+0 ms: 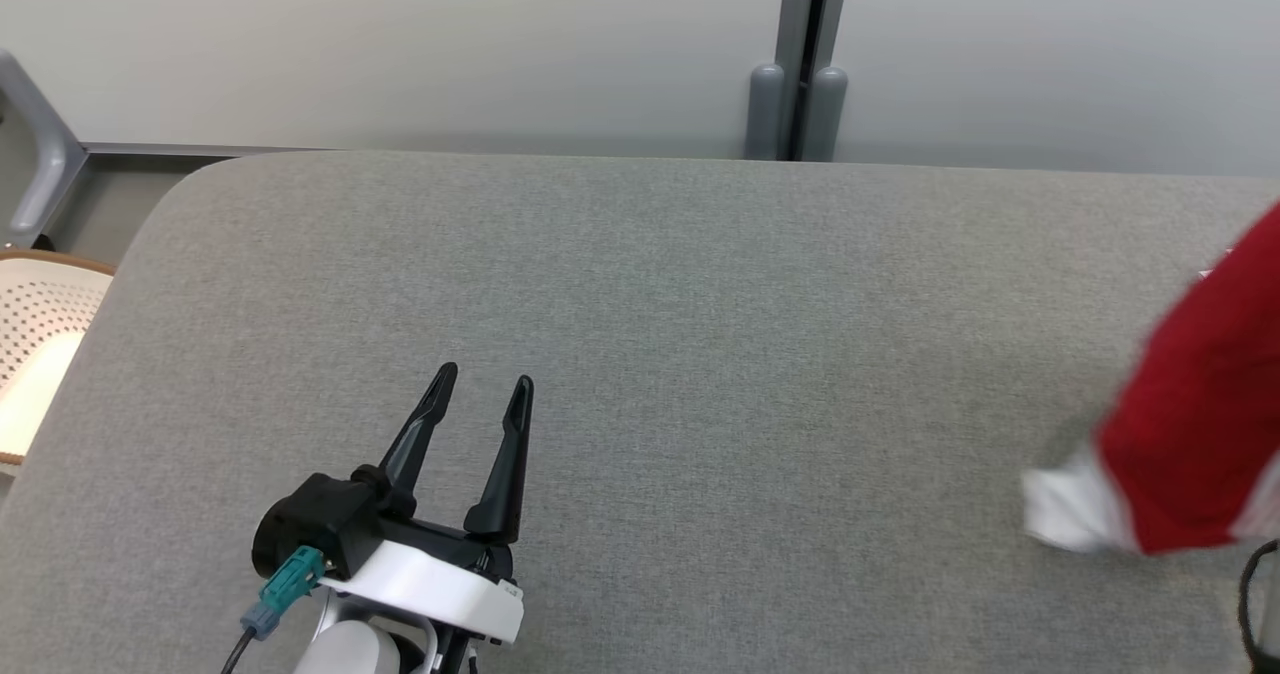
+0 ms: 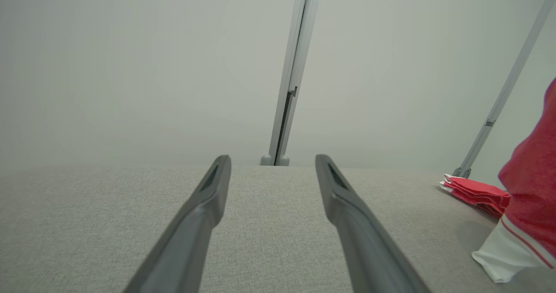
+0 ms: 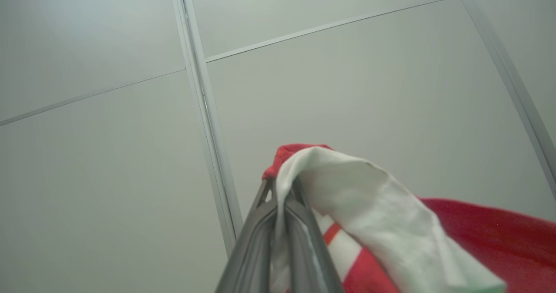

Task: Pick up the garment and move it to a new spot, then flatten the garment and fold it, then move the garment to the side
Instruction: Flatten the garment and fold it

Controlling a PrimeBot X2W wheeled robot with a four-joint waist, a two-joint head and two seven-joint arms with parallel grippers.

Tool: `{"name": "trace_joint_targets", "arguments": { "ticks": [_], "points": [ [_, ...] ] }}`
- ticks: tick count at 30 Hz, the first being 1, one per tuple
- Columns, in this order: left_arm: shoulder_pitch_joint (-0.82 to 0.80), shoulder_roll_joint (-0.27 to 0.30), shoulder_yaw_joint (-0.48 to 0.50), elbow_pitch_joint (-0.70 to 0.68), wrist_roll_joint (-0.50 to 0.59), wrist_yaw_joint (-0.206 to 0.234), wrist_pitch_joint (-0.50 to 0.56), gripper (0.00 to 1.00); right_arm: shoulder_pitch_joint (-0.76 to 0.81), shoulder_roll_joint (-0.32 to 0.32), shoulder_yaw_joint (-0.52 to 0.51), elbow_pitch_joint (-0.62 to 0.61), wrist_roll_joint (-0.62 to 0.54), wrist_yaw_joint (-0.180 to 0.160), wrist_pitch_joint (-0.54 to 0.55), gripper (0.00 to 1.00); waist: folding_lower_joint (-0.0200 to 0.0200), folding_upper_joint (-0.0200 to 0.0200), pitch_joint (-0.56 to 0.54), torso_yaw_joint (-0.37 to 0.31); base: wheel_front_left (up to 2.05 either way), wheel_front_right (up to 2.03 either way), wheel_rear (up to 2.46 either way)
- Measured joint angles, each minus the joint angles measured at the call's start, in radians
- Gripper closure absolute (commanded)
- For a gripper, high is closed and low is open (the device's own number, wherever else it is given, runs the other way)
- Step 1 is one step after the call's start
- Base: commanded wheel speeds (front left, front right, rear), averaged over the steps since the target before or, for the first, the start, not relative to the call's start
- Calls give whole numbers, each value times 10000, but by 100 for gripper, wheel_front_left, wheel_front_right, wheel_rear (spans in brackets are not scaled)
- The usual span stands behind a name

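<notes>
Your red knit garment with white striped trim (image 1: 1195, 404) hangs at the right end of the grey fabric-covered table (image 1: 640, 354), well apart from your left gripper (image 1: 485, 376). Its long axis runs steeply, the top toward the head view's upper right. The white cuffed end points down at the table; you cannot tell if it touches. Your right gripper (image 3: 282, 191) has its 2 fingers pinched together on a white-and-red fold. Your left gripper holds nothing, its 2 fingers spread wide above bare table. A folded red stack (image 2: 475, 194) lies beyond the garment.
</notes>
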Motion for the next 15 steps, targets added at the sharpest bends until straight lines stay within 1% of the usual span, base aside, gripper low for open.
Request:
{"name": "trace_joint_targets", "arguments": {
  "ticks": [3,7,9,12,15],
  "points": [
    [24,2,-77,-2,-92,0,0,0,-325,-2,-104,-698,-481,-2,621,100,0,0,-7,181,0,0,0],
    [22,-2,-217,-25,-267,35,2,0,-680,-6,539,-1028,-1053,-2,1674,100,0,0,64,543,0,0,0],
    [-23,4,-349,-44,-376,48,2,0,-773,-17,928,-821,-1300,0,2222,100,0,0,147,778,0,0,0],
    [-222,-2,-594,-73,-558,75,2,0,-959,-59,1592,-167,-1593,0,3037,100,0,0,337,1196,0,0,0],
    [-435,8,-802,-144,-817,134,-2,0,-1403,-56,2104,920,-1835,0,3810,100,0,0,618,1650,0,0,0]
  ]
}}
